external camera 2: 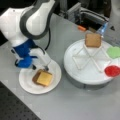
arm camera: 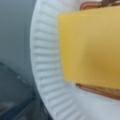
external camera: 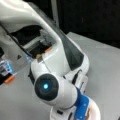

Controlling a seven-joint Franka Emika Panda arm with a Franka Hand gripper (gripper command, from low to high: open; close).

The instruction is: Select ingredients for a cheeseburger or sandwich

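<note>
Gripper [external camera 2: 46,67] found low over white paper plate [external camera 2: 27,86] in a front view, fingertips by the far edge of yellow cheese square [external camera 2: 45,78]; opening between fingers could not be told, nothing seen in its grasp. Cheese noted lying flat on a brown piece [external camera 2: 35,78] on that plate, also filling the wrist view [arm camera: 92,47]. Further right, noted one toast square [external camera 2: 93,40], green leafy piece [external camera 2: 114,52] and red disc [external camera 2: 112,70] on white round tray [external camera 2: 75,75].
</note>
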